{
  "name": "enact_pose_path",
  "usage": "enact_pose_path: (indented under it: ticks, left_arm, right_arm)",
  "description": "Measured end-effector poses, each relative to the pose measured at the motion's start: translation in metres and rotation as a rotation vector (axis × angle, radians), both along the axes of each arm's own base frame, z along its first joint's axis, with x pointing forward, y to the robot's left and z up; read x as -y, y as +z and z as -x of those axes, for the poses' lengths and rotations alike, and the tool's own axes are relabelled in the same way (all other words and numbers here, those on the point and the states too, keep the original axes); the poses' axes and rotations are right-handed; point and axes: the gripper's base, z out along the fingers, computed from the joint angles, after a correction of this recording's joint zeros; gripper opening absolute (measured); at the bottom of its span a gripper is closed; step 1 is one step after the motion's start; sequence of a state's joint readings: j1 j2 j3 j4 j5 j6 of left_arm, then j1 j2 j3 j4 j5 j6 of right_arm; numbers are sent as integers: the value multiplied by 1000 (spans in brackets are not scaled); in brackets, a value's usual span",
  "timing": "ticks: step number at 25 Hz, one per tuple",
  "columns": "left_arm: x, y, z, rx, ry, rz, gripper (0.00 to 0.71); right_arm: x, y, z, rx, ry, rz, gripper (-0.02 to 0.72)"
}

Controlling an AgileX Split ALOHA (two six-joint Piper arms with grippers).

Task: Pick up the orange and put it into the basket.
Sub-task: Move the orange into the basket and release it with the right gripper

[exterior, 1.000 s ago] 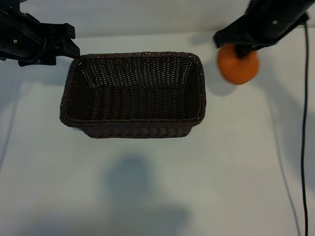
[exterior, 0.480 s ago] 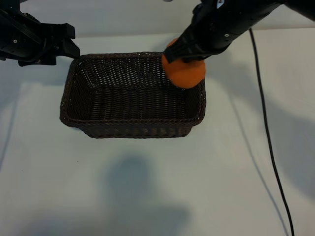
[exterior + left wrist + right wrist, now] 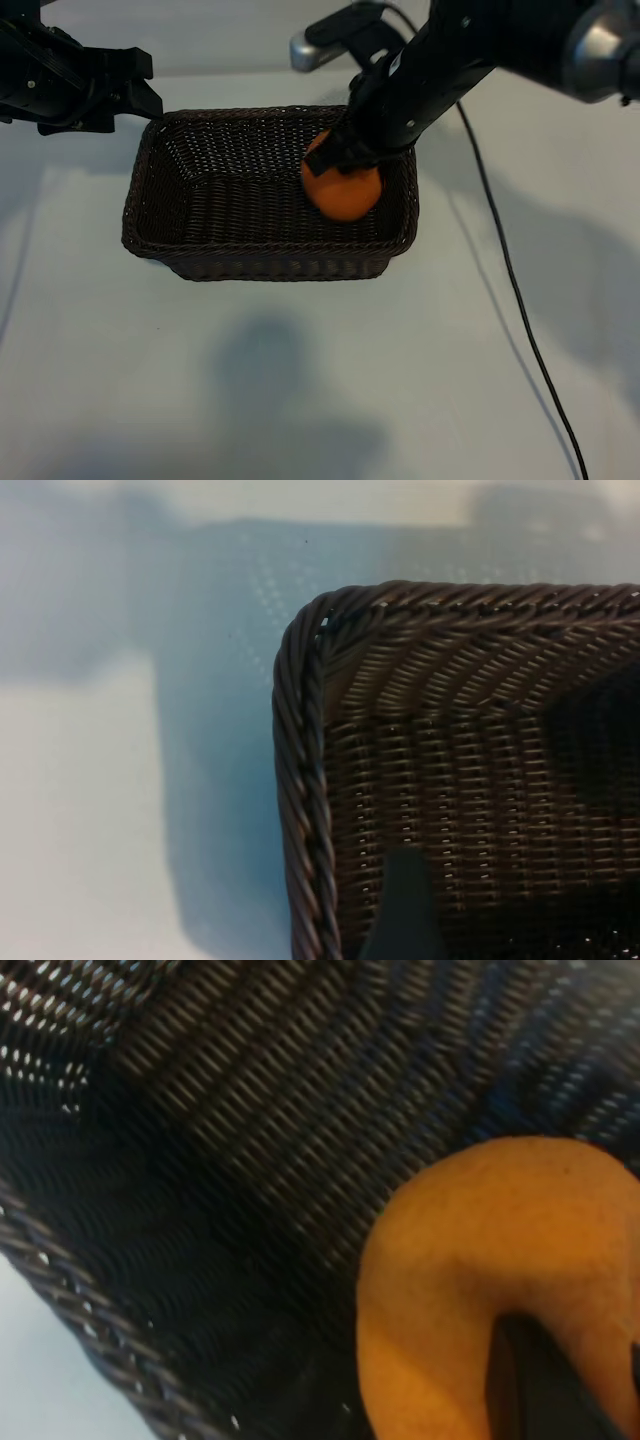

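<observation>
The orange (image 3: 343,192) hangs inside the right half of the dark brown wicker basket (image 3: 270,245), just above its floor. My right gripper (image 3: 347,160) is shut on the orange from above. The right wrist view shows the orange (image 3: 470,1260) close up with a dark finger (image 3: 535,1385) pressed on it, and the basket's weave (image 3: 250,1110) behind. My left gripper (image 3: 145,86) stands open and parked at the basket's far left corner, holding nothing. In the left wrist view one finger (image 3: 405,905) shows over the basket's braided rim (image 3: 300,780).
The basket sits on a pale tabletop (image 3: 320,380). A black cable (image 3: 500,262) trails from the right arm across the table to the front right. The right arm's body reaches in over the basket's far right corner.
My right gripper has carried the orange leftward from beside the basket's right end, over the rim, and down into the basket. The left arm has not moved.
</observation>
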State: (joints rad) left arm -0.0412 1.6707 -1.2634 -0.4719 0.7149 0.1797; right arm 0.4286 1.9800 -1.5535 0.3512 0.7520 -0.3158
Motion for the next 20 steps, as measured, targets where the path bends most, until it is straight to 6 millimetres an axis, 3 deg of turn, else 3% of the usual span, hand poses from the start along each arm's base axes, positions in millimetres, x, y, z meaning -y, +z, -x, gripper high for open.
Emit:
enact_pose_path:
  ticks: [10, 16, 20]
  left_arm:
    - [0, 0, 0, 0, 1, 1, 590]
    - [0, 0, 0, -1, 2, 2, 590]
    - [0, 0, 0, -4, 1, 2, 590]
  right_arm:
    - [-7, -49, -9, -88, 14, 15, 70]
    - [-8, -51, -9, -97, 4, 3, 78]
    - [-9, -51, -9, -106, -6, -13, 176]
